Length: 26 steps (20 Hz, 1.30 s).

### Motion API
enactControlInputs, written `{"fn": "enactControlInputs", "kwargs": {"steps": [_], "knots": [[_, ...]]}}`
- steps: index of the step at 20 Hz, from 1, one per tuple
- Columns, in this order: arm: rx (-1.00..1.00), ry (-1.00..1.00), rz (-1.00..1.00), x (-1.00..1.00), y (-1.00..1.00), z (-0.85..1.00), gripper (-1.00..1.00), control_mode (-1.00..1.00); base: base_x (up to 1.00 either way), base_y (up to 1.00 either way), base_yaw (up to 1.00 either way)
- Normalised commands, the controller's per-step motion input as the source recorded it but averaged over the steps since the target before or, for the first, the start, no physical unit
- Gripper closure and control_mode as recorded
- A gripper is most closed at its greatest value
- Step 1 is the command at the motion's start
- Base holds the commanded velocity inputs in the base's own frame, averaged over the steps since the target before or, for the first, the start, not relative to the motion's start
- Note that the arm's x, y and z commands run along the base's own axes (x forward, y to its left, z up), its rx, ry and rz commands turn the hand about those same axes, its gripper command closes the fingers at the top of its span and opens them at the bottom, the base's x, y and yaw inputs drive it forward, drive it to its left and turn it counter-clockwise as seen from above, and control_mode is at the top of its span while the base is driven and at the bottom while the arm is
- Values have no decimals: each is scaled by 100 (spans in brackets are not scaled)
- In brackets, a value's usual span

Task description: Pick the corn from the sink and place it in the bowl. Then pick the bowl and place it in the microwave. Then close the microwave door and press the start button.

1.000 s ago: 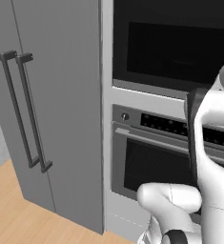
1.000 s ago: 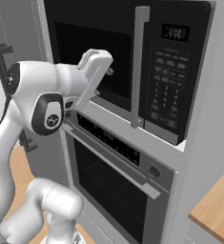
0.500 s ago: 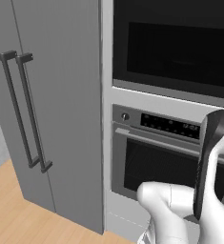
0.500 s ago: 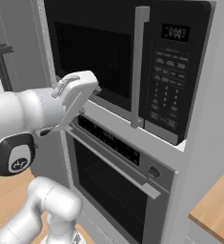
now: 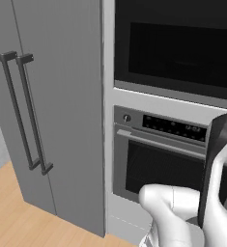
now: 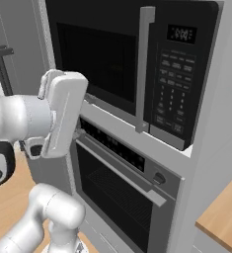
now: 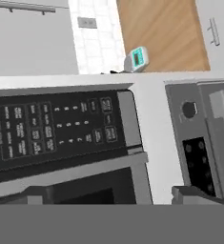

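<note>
— Grey cabinet fronts [image 5: 62,111] to one side, the built-in wall unit straight ahead: the microwave [image 6: 137,64] on top, the oven [image 6: 122,183] with its bar handle under it. Where has the robot got to?

— Last step, I'd say. The microwave door [image 6: 102,64] sits flush, so closing looks done. What's left is the start button somewhere on the keypad [image 6: 173,106] right of the door handle [image 6: 144,69].

— And the claw [image 7: 113,198]?

— Spread wide, nothing in it. In the hand view its two dark tips stand far apart, with the keypad [image 7: 56,131] just beyond them. The hand itself hangs in front of the door's lower left corner, well short of the buttons.

— So the next move?

— Swing across to the panel, probably bring the tips together, and prod one key squarely. I can't make out which one is start.

— The bowl and the corn?

— Behind that dark glass, presumably. Too dark to tell.
</note>
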Motion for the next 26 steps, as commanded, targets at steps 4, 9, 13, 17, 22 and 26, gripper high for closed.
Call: {"fn": "enactControlInputs", "kwargs": {"steps": [4, 9, 13, 17, 22, 26], "knots": [[-31, 39, 7, -34, 0, 0, -100, -100, 0, 0, 0], [-44, 22, 27, -42, -1, 0, -100, -100, 0, 0, 0], [-47, 41, 26, -20, -1, 1, -100, -100, 0, 0, 0], [-41, 61, 19, -3, 0, 7, -100, -100, 0, 0, 0], [-44, 61, 17, -1, 0, 2, 100, -100, 0, 0, 0], [-37, 15, 17, -1, -21, -12, 100, -100, 0, 0, 0]]}}
